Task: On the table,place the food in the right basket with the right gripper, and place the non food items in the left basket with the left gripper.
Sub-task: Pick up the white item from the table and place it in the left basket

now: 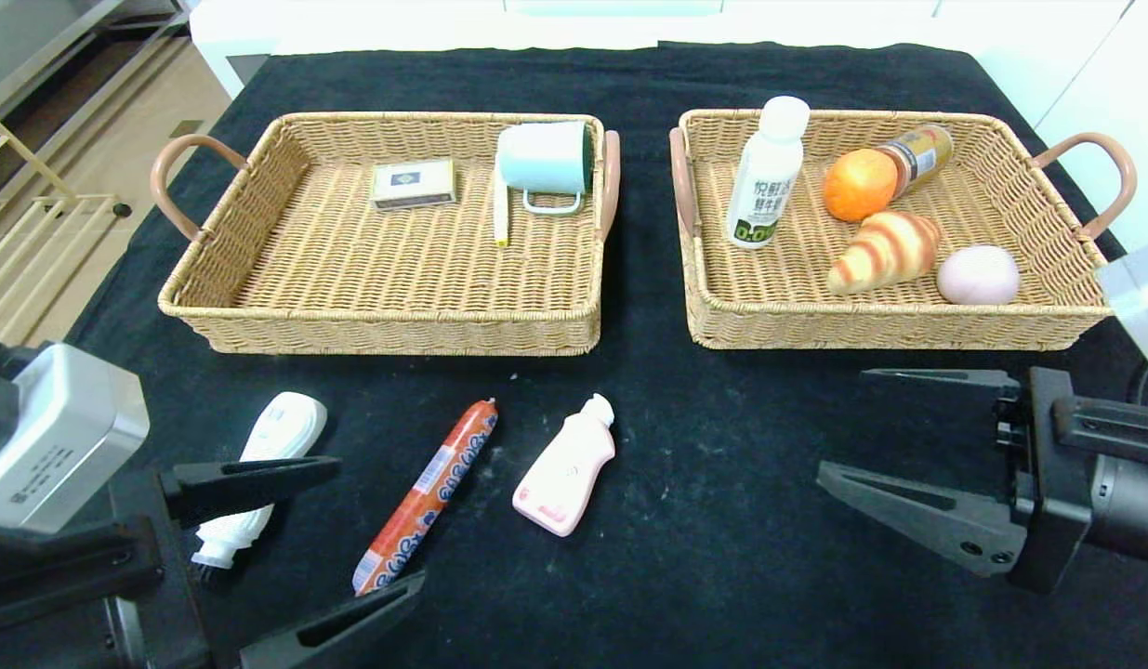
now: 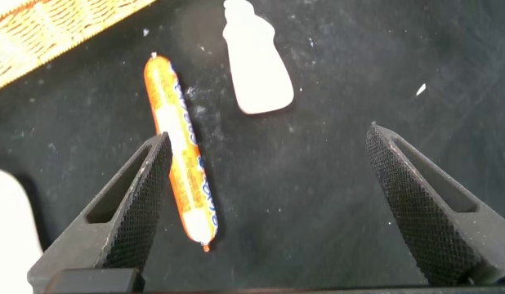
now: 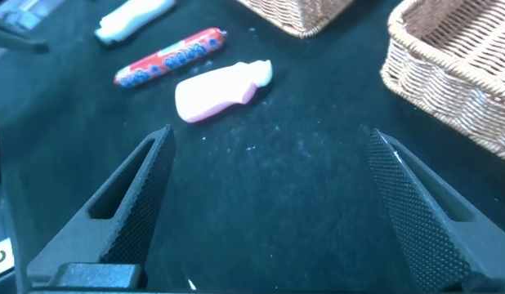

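On the black cloth in front of the baskets lie a white brush (image 1: 257,478), an orange sausage (image 1: 427,494) and a pink bottle (image 1: 566,467). My left gripper (image 1: 378,525) is open and empty at the near left; the sausage lies by one finger, and in the left wrist view (image 2: 269,135) the sausage (image 2: 180,155) and the pink bottle (image 2: 256,69) show beyond it. My right gripper (image 1: 843,425) is open and empty at the near right, in front of the right basket (image 1: 899,327). In the right wrist view (image 3: 267,132) the pink bottle (image 3: 216,88) lies ahead of it.
The left basket (image 1: 388,330) holds a card box (image 1: 413,183), a pale cup (image 1: 546,160) and a thin stick (image 1: 501,212). The right basket holds a milk bottle (image 1: 767,177), an orange (image 1: 858,184), a can (image 1: 922,153), a croissant (image 1: 885,251) and a pink ball (image 1: 978,274).
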Controlling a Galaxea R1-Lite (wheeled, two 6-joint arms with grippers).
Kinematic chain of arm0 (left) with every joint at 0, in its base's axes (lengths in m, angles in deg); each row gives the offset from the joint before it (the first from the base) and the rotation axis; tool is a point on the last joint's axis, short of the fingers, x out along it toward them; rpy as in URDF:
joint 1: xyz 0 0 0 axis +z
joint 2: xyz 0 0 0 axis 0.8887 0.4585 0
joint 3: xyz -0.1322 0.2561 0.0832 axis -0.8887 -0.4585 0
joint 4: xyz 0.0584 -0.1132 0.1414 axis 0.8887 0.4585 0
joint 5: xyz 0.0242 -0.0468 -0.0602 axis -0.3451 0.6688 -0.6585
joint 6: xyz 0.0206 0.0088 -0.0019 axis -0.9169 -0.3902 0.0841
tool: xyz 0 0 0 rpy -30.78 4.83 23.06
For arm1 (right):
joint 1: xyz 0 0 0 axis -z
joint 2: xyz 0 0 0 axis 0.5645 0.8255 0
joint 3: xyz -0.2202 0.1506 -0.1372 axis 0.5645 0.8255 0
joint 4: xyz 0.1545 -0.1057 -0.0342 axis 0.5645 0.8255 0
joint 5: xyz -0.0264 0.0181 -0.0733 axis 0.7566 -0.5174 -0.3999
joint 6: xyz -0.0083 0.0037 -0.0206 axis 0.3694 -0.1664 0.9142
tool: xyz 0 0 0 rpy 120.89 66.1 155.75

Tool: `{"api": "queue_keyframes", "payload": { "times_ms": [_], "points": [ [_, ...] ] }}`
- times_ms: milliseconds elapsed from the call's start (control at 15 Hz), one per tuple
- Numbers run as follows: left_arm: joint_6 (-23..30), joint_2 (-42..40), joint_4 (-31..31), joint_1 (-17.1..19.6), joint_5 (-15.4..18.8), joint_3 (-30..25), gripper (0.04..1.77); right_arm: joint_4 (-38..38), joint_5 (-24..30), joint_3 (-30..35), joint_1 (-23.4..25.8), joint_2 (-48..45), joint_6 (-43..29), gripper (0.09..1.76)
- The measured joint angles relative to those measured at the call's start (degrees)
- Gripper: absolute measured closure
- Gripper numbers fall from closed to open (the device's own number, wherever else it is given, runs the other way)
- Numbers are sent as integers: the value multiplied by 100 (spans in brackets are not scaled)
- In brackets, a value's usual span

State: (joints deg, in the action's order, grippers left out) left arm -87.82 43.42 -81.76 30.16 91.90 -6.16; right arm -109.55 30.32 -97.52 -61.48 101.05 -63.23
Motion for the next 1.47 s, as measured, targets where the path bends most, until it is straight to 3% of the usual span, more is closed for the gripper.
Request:
{"api": "queue_keyframes", "payload": {
  "times_ms": [467,667,1000,1467],
  "points": [
    [-20,-104,217,138,-283,378,9,-234,141,496,302,-99,-22,15],
    [-9,-32,1457,343,-441,1007,9,-232,144,524,305,-188,-24,15],
    [11,233,3190,970,-841,2203,9,-216,140,575,265,-207,-29,15],
    [0,646,3684,2042,-895,2473,9,-218,135,581,272,-173,-35,15]
  ]
}}
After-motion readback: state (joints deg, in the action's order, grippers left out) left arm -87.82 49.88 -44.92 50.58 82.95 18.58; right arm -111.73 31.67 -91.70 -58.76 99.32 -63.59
